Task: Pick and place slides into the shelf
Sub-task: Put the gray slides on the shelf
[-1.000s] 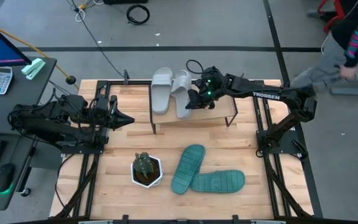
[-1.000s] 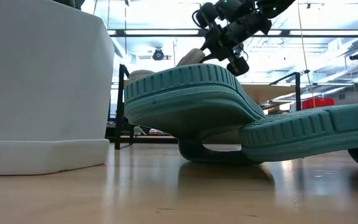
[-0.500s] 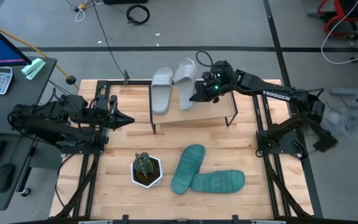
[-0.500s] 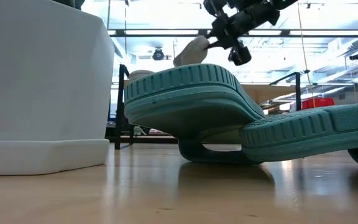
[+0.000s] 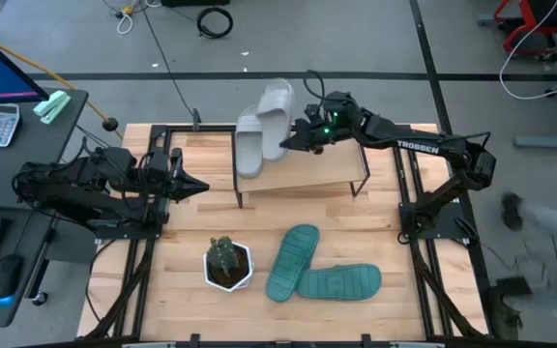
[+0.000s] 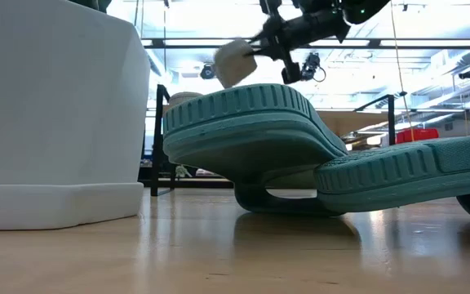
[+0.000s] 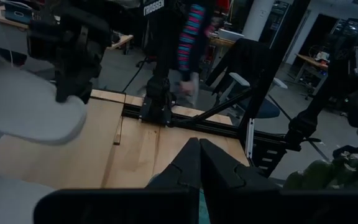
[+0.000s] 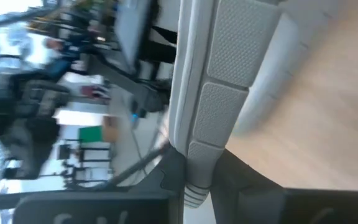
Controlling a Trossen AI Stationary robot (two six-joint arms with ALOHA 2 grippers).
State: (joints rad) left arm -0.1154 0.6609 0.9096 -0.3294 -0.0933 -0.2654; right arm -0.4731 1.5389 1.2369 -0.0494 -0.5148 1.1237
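A light grey slide [image 5: 275,108] hangs in the air over the shelf's left half, held by my right gripper [image 5: 299,139], which is shut on it. It also shows in the low view [image 6: 233,60] and the left wrist view [image 7: 23,106]. The second grey slide [image 5: 249,147] lies sole-down on the shelf [image 5: 317,170]. Both teal slides [image 5: 291,261] [image 5: 340,282] lie on the table's near part, one overlapping the other. My left gripper [image 5: 199,185] waits shut at the table's left. My right gripper pinches the grey slide's end nearest the arm [image 8: 199,163] between its two fingers [image 8: 169,177], which lie across the sole's thickness. It comes from the table's right, slanting slightly down. The slide is lifted clear and hangs tilted, footbed up, stretching away toward the far-left.
A potted plant in a white pot [image 5: 228,263] stands left of the teal slides. Black frame rails [image 5: 409,208] run along both table sides. The shelf's right half [image 5: 337,172] is bare. A blurred person [image 5: 549,242] moves beyond the right edge.
My right gripper has risen from the shelf top and swung toward the table's far-left, turning as it went. The grey slide it holds has left the shelf board, where it lay beside the other grey one, and now hangs tilted in the air, footbed up.
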